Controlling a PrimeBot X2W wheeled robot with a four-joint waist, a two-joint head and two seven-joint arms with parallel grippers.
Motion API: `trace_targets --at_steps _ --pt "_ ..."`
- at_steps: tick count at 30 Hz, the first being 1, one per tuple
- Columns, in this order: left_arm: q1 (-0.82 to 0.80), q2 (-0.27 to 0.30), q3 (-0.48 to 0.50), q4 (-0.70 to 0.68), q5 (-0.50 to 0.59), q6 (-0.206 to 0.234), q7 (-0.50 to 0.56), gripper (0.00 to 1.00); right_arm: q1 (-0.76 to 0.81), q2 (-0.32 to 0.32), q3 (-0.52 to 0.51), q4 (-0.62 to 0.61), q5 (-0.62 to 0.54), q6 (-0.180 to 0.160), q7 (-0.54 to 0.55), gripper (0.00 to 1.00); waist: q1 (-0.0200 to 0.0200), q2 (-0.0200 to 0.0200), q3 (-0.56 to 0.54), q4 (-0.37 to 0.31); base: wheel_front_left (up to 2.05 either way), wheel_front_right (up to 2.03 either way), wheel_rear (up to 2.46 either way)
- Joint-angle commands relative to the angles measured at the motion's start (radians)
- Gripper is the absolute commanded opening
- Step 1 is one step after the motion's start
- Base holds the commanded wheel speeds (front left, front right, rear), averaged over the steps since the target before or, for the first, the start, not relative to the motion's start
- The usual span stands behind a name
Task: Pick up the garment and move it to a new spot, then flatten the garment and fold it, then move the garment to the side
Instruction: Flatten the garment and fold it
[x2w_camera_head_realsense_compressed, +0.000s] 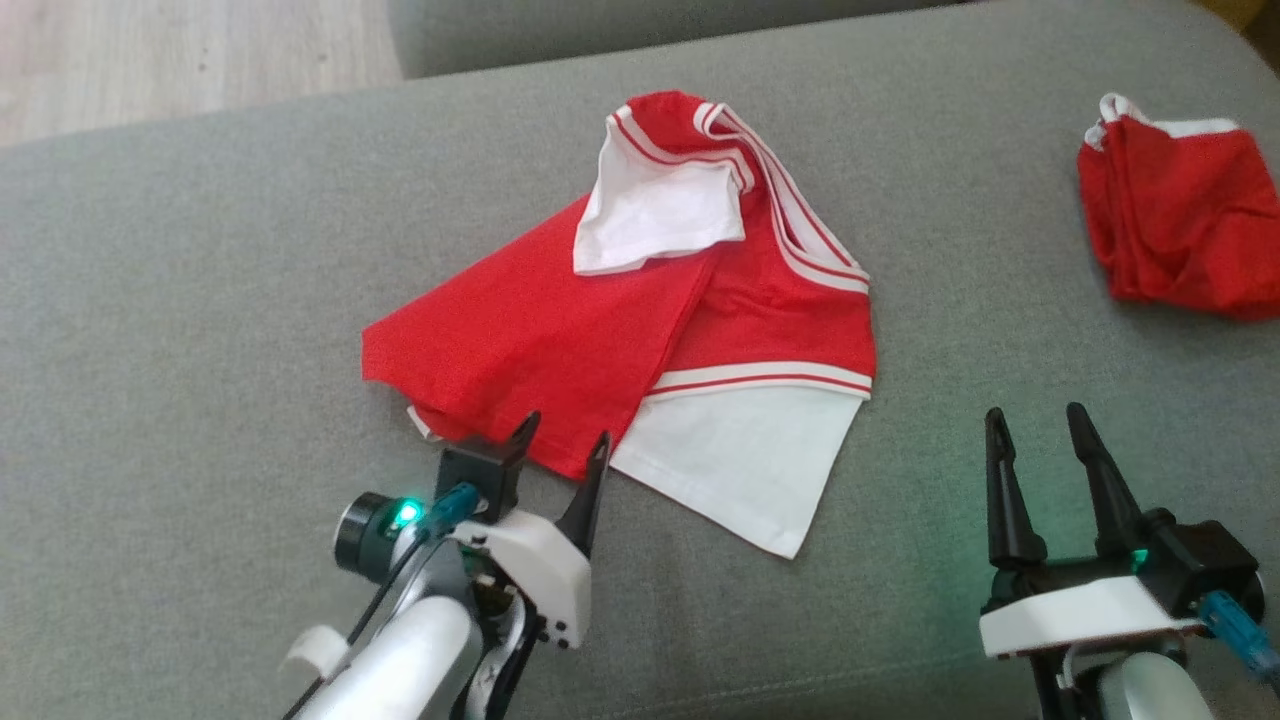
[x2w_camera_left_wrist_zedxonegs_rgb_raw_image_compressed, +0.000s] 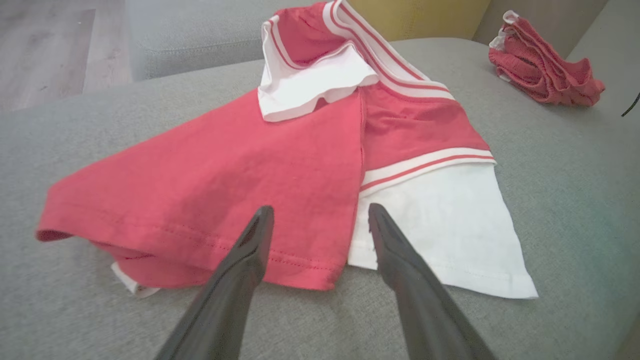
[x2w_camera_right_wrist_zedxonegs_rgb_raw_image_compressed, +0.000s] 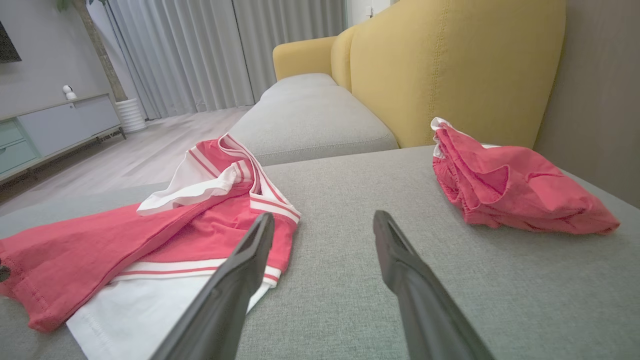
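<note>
Pick-up step: left tool (x2w_camera_head_realsense_compressed: 566, 428) open at garment (x2w_camera_head_realsense_compressed: 560, 320) hem nr sofa (x2w_camera_head_realsense_compressed: 200, 300) front edge, right tool (x2w_camera_head_realsense_compressed: 1034, 410) open; next pinch hem

Cropped by head view's right edge: red cloth (x2w_camera_head_realsense_compressed: 1185, 215). Behind left gripper (x2w_camera_head_realsense_compressed: 566, 427): part of the near hem of the garment (x2w_camera_head_realsense_compressed: 560, 330).

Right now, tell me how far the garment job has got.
Done: nothing clearly; the garment lies rumpled on the cushion. In hand: the left fingers, open, sit at its red hem; the right fingers hang open beside it, empty. Left: grasp, move, flatten, fold, set aside.
</note>
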Motion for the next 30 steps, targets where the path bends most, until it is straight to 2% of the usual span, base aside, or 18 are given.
trace_targets --at_steps 1,11,18,19,20,24,30 --pt "-0.063 -0.001 0.033 -0.018 0.008 0.004 -0.011 1.00 -0.032 -0.005 0.027 -0.035 -0.006 0.008 -0.011 1.00 0.0000 0.0000 0.014 -0.001 0.00 0.00 0.00" --pt "-0.122 -0.015 -0.012 0.153 0.019 -0.036 0.022 1.00 -0.043 -0.005 0.040 -0.029 0.002 0.008 -0.011 1.00 0.0000 0.0000 0.056 -0.040 0.00 0.00 0.00" --pt "-0.135 -0.021 -0.024 0.207 0.006 -0.055 0.042 1.00 -0.047 -0.005 0.039 -0.025 0.008 0.008 -0.011 1.00 0.0000 0.0000 0.060 -0.054 0.00 0.00 0.00" --pt "-0.135 -0.023 -0.024 0.213 0.004 -0.056 0.042 0.83 -0.047 -0.005 0.039 -0.024 0.008 0.008 -0.011 1.00 0.0000 0.0000 0.060 -0.055 0.00 0.00 0.00" --pt "-0.136 -0.023 -0.025 0.218 0.003 -0.057 0.042 0.48 -0.046 -0.005 0.039 -0.023 0.009 0.008 -0.011 1.00 0.0000 0.0000 0.058 -0.055 0.00 0.00 0.00" --pt "-0.136 -0.027 -0.027 0.230 -0.003 -0.058 0.038 0.00 -0.042 -0.005 0.037 -0.022 0.010 0.008 -0.011 1.00 0.0000 0.0000 0.052 -0.056 0.00 0.00 0.00" --pt "-0.123 -0.030 -0.010 0.217 -0.029 -0.051 0.026 0.00 -0.035 -0.004 0.035 -0.016 0.011 0.008 -0.011 1.00 0.0000 0.0000 0.031 -0.047 0.00 0.00 0.00"
